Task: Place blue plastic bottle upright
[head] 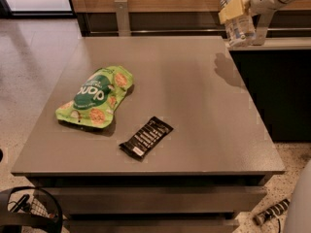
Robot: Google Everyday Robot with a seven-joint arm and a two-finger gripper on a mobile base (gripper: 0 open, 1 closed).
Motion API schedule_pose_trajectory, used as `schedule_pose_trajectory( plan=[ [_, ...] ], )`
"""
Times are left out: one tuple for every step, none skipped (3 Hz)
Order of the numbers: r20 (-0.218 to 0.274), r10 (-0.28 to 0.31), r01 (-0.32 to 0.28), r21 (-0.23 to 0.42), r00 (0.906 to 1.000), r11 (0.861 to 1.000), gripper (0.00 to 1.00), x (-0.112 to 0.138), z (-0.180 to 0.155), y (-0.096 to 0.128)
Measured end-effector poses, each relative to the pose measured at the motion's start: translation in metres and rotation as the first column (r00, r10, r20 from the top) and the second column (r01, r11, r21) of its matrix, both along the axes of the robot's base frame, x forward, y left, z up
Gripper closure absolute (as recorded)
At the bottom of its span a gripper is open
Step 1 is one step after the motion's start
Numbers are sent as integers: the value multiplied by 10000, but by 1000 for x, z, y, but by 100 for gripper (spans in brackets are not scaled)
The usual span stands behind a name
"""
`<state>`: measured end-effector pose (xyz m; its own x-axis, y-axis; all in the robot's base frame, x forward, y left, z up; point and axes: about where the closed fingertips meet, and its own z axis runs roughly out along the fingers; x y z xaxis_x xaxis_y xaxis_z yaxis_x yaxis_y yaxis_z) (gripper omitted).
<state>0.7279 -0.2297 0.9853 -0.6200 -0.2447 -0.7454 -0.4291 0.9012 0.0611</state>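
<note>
Gripper: the robot's two-finger gripper [233, 9] is at the top right of the camera view, above the far right corner of the table. Its pale yellow fingers [230, 11] are clamped across the bottle's body.

Blue plastic bottle: the small clear plastic bottle with a white label [239, 30] hangs in the gripper, clear of the tabletop and close to vertical with a slight lean. Which end carries the cap cannot be told.

Why held so: gripping across the middle leaves the lower end free, so the bottle can probably be lowered straight down to stand on that end.

Shadow: a dark patch [228, 69] lies on the table surface below the bottle, which fits the bottle being in the air and not resting.

Table: the grey, square, flat-topped table [194, 110] has bare surface under the gripper, well apart from the other items, so it looks like a sensible spot to set the bottle down.

Green pouch: the crumpled green foil snack pouch [96, 97] lies flat on the left side. Its large white lettering is visible to the camera but not surely readable.

Snack bar: the black wrapped snack bar [146, 137] lies flat near the front centre. Its white print is too small to read.

Bottle label: dark print shows but is illegible.
</note>
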Motion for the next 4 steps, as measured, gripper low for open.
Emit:
schedule_pose_trajectory(
  plan=[
    [899, 1678, -1726, 491, 9817, 9838, 100, 5, -3, 24],
    [1773, 3101, -3203, 312, 9340, 9468, 100, 3, -10, 47],
    [2885, 4575, -4692, -314, 8411, 8825, 100, -7, -23, 68],
    [3681, 5487, -5516, -1081, 7506, 8271, 100, -11, -30, 83]
  ],
)
